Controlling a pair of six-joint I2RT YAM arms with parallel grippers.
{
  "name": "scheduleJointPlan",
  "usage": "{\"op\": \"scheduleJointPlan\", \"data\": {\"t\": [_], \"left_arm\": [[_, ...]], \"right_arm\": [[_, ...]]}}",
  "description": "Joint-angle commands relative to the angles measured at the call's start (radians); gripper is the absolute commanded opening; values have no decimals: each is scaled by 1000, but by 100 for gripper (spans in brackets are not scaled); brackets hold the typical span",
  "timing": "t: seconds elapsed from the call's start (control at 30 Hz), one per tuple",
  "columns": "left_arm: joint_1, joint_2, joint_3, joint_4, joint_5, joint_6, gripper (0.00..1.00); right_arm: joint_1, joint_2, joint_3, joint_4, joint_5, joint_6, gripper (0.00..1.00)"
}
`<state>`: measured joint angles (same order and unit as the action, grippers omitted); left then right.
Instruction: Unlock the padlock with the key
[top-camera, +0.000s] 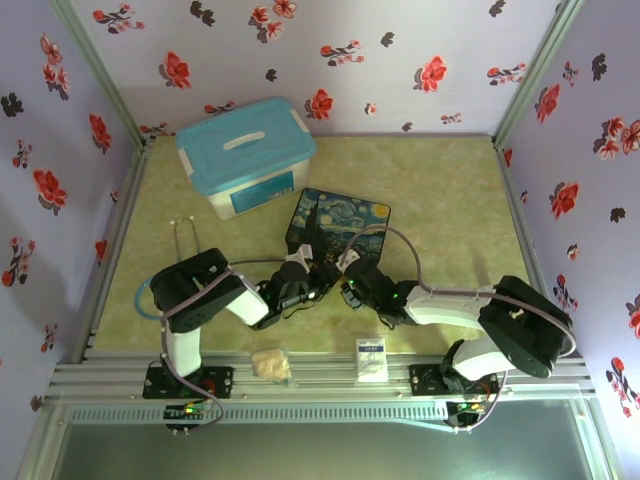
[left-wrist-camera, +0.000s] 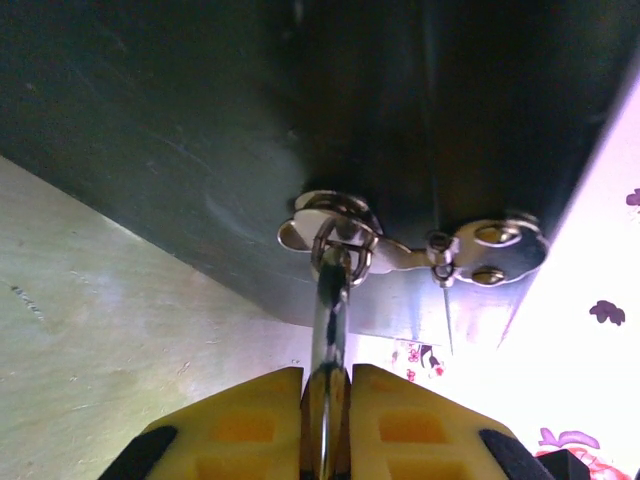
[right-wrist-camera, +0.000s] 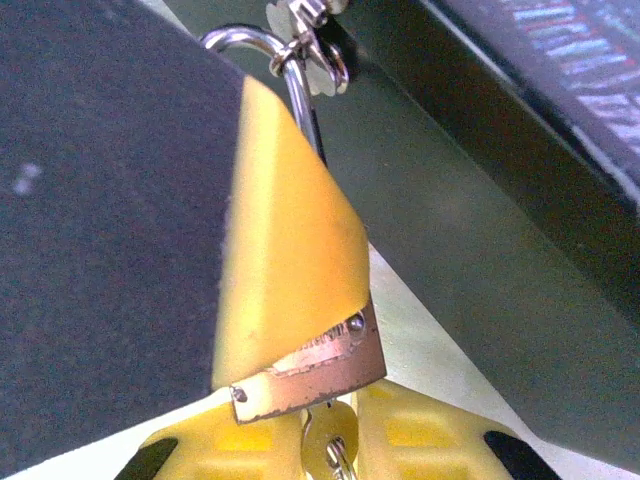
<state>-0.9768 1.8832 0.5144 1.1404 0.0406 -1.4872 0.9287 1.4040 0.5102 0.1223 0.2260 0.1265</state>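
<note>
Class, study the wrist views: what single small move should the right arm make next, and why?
Probably rotate the right fingers to turn the key: it sits at the base of the padlock, the left fingers grip that lock, and the shackle is looped through the hasp.

Top external camera looks down from high behind the table (top-camera: 450, 190), Starry Night box (top-camera: 345, 220) at mid-frame; left and right wrist cameras press close to that box's near side from opposite flanks, both facing its metal hasp (left-wrist-camera: 335, 228)
</note>
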Motion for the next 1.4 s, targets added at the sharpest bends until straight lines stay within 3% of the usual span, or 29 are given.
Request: {"op": "scheduleJointPlan", "data": {"t": [0.0, 0.23, 0.43, 0.73, 0.87, 0.97, 1.1, 1.37], "left_arm": [[1, -6, -24, 23, 53, -13, 0], [19, 13, -49, 33, 58, 1, 0], [21, -3, -39, -33, 51, 56, 14], [18, -90, 31, -314, 16, 208, 26], [17, -142, 63, -441, 3, 266, 24], [15, -176, 84, -548, -16, 313, 16], [30, -192, 61, -548, -20, 313, 11], [33, -240, 109, -746, -49, 416, 10]], "right_arm": [[-2, 14, 18, 64, -22, -14, 14], [-33, -17, -55, 161, -206, 57, 10], [-91, -25, -90, 227, -373, 118, 9], [-98, -22, -122, 265, -411, 153, 9], [-101, -16, -118, 258, -396, 171, 10], [-103, -13, -108, 233, -392, 179, 21], [-126, -46, -111, 188, -387, 206, 38], [-216, -175, -184, 244, -363, 341, 46]]}}
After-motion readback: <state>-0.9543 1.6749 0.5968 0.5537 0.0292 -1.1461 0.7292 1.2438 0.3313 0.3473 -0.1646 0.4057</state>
